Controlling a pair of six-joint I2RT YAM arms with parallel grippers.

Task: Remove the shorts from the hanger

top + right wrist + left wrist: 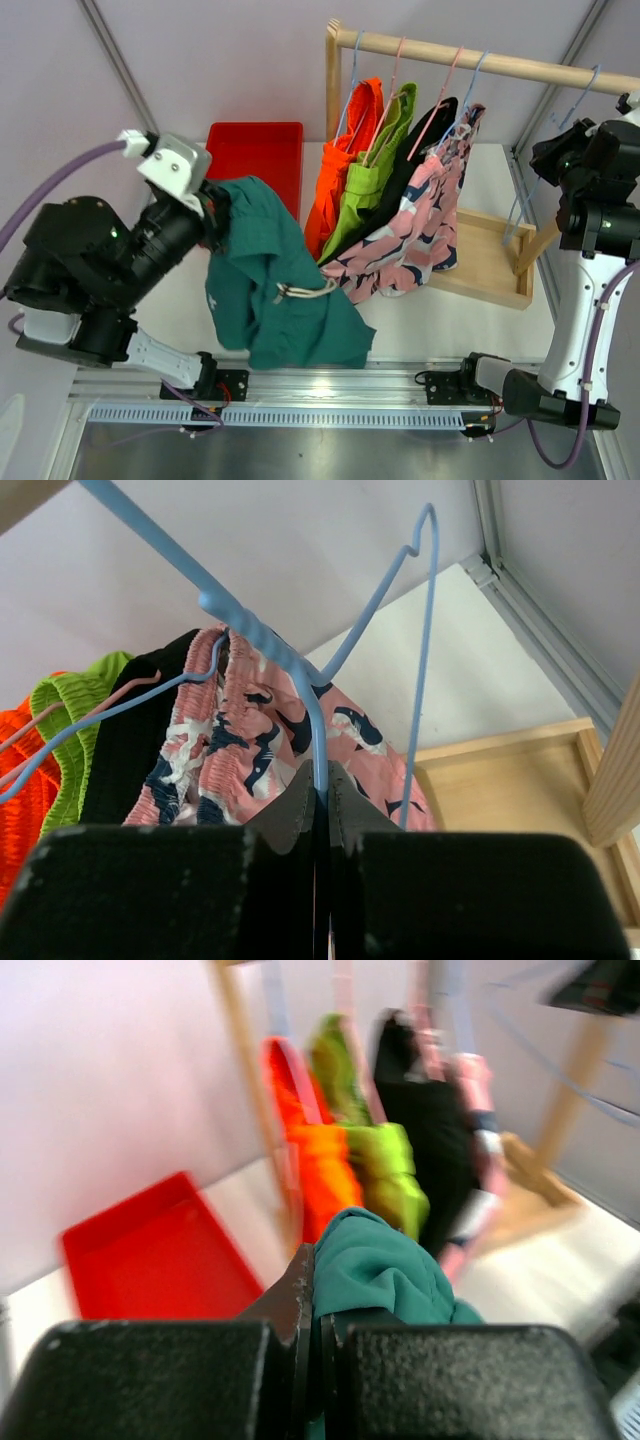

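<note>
My left gripper (214, 216) is shut on the dark teal shorts (285, 295), held off the rail to the left; they hang above the table with the white drawstring showing. The left wrist view shows the teal fabric (385, 1270) pinched between my left gripper's (318, 1295) fingers. Orange (340, 180), lime green (378, 165), black (418, 150) and pink patterned shorts (420, 235) hang on hangers from the wooden rail (520, 65). My right gripper (322, 785) is shut on the wire of an empty blue hanger (318, 720), right of the pink shorts (260, 730).
A red bin (255, 155) sits at the back left, behind the teal shorts. The rack's wooden base (490, 255) lies under the rail at the right. The right arm (595, 200) stands tall by the rail's right end. A grey wall is behind.
</note>
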